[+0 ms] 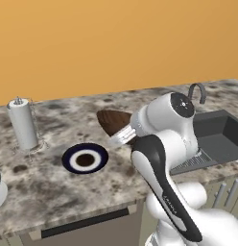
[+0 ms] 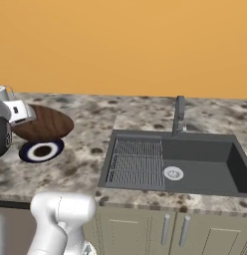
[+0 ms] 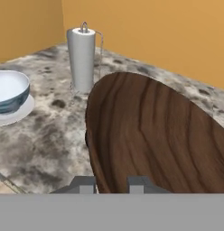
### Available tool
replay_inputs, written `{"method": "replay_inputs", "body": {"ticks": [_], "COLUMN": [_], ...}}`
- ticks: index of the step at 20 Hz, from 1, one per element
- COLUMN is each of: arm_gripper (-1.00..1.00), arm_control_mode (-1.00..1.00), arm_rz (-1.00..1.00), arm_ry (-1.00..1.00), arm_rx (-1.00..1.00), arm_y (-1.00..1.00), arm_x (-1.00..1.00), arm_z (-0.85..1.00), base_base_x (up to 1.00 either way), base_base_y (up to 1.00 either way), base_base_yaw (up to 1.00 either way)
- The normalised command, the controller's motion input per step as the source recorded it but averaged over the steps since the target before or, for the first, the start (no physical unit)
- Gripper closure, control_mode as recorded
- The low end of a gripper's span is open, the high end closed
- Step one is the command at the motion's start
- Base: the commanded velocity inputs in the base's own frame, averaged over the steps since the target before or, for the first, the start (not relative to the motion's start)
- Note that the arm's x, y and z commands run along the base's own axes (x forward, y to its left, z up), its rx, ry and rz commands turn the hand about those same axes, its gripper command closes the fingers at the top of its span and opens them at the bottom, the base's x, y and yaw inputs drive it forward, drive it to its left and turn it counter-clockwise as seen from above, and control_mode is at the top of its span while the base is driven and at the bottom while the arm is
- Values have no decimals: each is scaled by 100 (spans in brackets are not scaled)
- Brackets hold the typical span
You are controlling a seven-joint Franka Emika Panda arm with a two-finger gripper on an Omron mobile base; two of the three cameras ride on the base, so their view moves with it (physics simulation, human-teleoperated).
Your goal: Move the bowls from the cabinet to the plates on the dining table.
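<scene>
Gripper (image 3: 111, 184) closed on rim of wooden bowl (image 1: 113, 122), tilted above dark-rimmed plate (image 1: 85, 158) near tabletop (image 1: 53, 187) front edge; paper-towel roll (image 1: 22, 124) behind.

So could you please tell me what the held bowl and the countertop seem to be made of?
The brown bowl looks like wood, smooth with a slight sheen: dark curved grain streaks run across it. The dining table top looks like polished stone, perhaps granite: speckled grey, brown and cream blotches.
</scene>
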Motion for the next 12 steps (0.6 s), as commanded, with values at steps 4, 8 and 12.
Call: {"method": "replay_inputs", "body": {"ticks": [4, 8, 12], "arm_gripper": [100, 100, 100], "arm_control_mode": [-100, -100, -100], "arm_rz": [1, 0, 0], "arm_ry": [1, 0, 0], "arm_rx": [0, -4, -2], "arm_y": [15, 1, 10], "arm_x": [35, 26, 27], "arm_z": [-47, -24, -28], "base_base_x": [0, 0, 0], "base_base_y": [0, 0, 0], "base_base_yaw": [0, 0, 0]}}
